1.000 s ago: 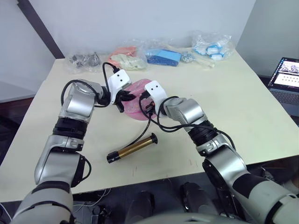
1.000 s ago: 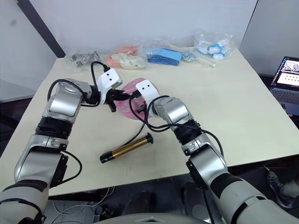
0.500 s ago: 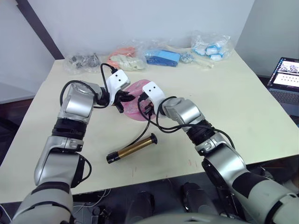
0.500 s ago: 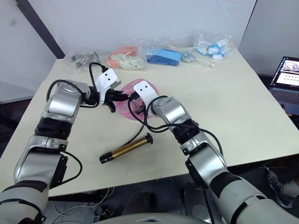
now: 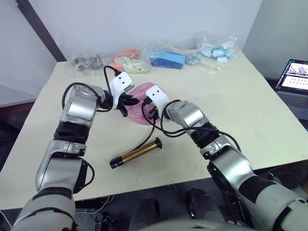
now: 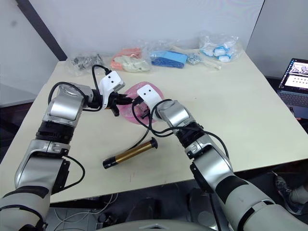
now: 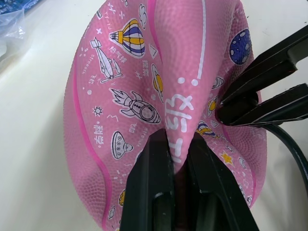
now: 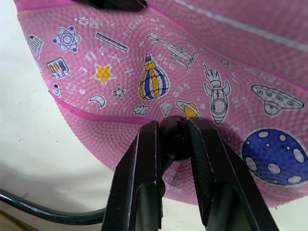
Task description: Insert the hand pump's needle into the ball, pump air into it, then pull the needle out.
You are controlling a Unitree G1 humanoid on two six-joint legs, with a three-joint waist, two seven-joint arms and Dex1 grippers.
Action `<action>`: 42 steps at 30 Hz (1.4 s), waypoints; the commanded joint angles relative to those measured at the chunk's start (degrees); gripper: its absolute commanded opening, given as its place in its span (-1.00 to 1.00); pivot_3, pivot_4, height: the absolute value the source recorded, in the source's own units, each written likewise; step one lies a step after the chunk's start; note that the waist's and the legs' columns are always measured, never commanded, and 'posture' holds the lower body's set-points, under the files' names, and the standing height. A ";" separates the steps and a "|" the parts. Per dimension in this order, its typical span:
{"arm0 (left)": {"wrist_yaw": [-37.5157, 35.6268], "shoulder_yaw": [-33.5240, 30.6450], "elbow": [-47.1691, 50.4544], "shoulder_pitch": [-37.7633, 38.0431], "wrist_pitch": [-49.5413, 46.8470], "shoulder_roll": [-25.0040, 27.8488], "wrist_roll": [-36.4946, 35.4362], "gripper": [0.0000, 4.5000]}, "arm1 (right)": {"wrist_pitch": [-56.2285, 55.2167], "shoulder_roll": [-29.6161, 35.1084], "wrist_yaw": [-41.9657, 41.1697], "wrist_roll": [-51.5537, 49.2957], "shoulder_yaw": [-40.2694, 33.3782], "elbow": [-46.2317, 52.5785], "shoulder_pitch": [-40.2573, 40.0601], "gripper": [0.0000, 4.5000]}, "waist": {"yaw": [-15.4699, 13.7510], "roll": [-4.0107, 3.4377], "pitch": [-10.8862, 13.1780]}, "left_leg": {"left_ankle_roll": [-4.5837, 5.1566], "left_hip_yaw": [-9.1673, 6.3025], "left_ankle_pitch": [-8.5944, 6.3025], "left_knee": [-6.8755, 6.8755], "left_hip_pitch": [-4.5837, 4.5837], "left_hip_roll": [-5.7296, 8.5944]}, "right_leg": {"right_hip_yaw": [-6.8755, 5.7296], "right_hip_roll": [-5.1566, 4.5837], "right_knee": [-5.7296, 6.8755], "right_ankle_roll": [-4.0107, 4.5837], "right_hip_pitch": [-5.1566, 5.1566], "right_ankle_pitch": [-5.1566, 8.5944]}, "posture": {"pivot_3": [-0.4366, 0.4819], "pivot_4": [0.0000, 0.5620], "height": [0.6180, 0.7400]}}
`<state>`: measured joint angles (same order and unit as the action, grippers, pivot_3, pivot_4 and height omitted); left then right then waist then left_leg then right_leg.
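Your big cream table (image 5: 250, 96) holds everything, and the soft pink rubber ball with little rocket and balloon pictures (image 7: 144, 72) sits near its middle, gone flat and standing up on its edge. It can only stand like that because your left gripper (image 7: 179, 159) pinches a fold of the ball between its two black fingers, closed down narrow on the rubber. That keeps the ball from flopping over while the other arm works on it, I think. Just in front of the ball, closer to you, the small hand pump with the shiny gold barrel and black T-handle (image 5: 135, 152) lies flat on the table, and nothing is holding it. Its thin black hose (image 5: 147, 136) curves up from the pump to the ball. Your right gripper (image 8: 174, 139) is pressed against the side of the ball, with its fingers squeezed narrow around the round black end of that hose (image 8: 174, 137). You hold it there, I think, so the tiny needle goes straight into the ball. The needle itself is hidden, so you cannot tell if it is in yet.
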<state>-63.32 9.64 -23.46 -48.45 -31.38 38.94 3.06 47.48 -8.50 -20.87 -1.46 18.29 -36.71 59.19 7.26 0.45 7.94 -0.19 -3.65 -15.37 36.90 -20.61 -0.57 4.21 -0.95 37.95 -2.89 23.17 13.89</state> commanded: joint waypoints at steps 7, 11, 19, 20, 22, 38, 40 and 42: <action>-3.29 3.91 -0.79 2.39 -3.08 -1.06 -0.32 -1.00 | -1.97 -4.58 1.10 2.71 2.73 -12.18 0.26 -0.87 | 0.00 -0.02 -0.12 | 0.00 0.00 0.00 -0.03 0.02 0.00 | 0.00 0.00 0.00 0.00 0.00 0.00 | -0.05 -0.47 1.00; -3.15 3.71 -0.80 2.40 -3.77 -1.36 -0.55 -1.00 | -3.91 -5.10 1.12 3.58 3.82 -15.47 0.33 -0.87 | 0.00 -0.07 -0.33 | 0.00 0.00 0.00 -0.04 0.03 0.00 | 0.00 0.00 -0.01 0.01 -0.01 0.01 | -0.05 -0.47 1.00; -3.02 3.27 -1.73 2.11 -4.83 -1.73 -0.71 -1.00 | -8.14 -5.52 1.56 4.45 4.94 -19.89 -0.43 -0.87 | -0.01 -0.07 -0.50 | -0.01 0.04 0.00 -0.34 0.69 0.00 | 0.02 -0.01 -0.14 0.08 -0.61 0.12 | -0.05 -0.47 1.00; -2.99 3.19 -1.96 2.07 -5.00 -1.85 -0.77 -1.00 | -8.83 -5.44 1.60 4.74 5.37 -20.41 -0.68 -0.87 | 0.00 -0.06 -0.51 | -0.01 0.05 -0.01 -0.38 0.78 0.00 | 0.04 -0.01 -0.15 0.03 -0.69 0.20 | -0.05 -0.47 1.00; -2.94 3.16 -2.35 2.03 -4.96 -1.98 -0.76 -1.00 | -9.78 -5.34 1.86 4.93 5.65 -21.14 -1.10 -0.87 | 0.00 -0.06 -0.51 | -0.01 0.05 -0.01 -0.40 0.84 0.00 | 0.04 -0.01 -0.14 0.06 -0.73 0.31 | -0.05 -0.47 1.00; -2.26 2.85 -7.62 0.07 -2.62 -3.05 -0.15 -1.00 | -5.28 -0.24 -2.07 2.03 4.29 0.63 -3.78 -0.87 | -0.23 -0.12 -0.59 | -0.01 -0.06 -0.01 -0.45 0.75 0.00 | -0.02 0.00 -0.13 0.11 -0.67 0.35 | -0.05 -0.47 1.00; -1.95 2.72 -8.32 -0.18 -1.62 -3.19 0.03 -1.00 | -1.03 1.22 -3.63 1.41 4.57 9.53 -6.10 -0.87 | -0.50 -0.15 -0.48 | -0.02 -0.08 -0.01 -0.46 0.63 0.02 | -0.03 -0.01 -0.14 0.10 -0.55 0.36 | -0.05 -0.47 1.00; -1.88 2.71 -8.66 -0.27 -0.61 -3.27 0.24 -1.00 | 1.90 2.01 -4.12 1.30 4.56 14.78 -7.62 -0.87 | -0.71 -0.18 -0.35 | -0.02 -0.08 -0.01 -0.46 0.52 0.03 | -0.04 -0.03 -0.14 0.09 -0.46 0.37 | -0.05 -0.47 1.00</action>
<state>-64.26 9.47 -29.19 -50.75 -31.64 36.78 2.94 46.21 -5.72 -23.03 0.96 21.76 -26.01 52.23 6.55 0.27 7.59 -0.22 -3.75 -15.38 36.44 -20.17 -0.52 4.15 -0.99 37.80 -2.80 22.79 14.26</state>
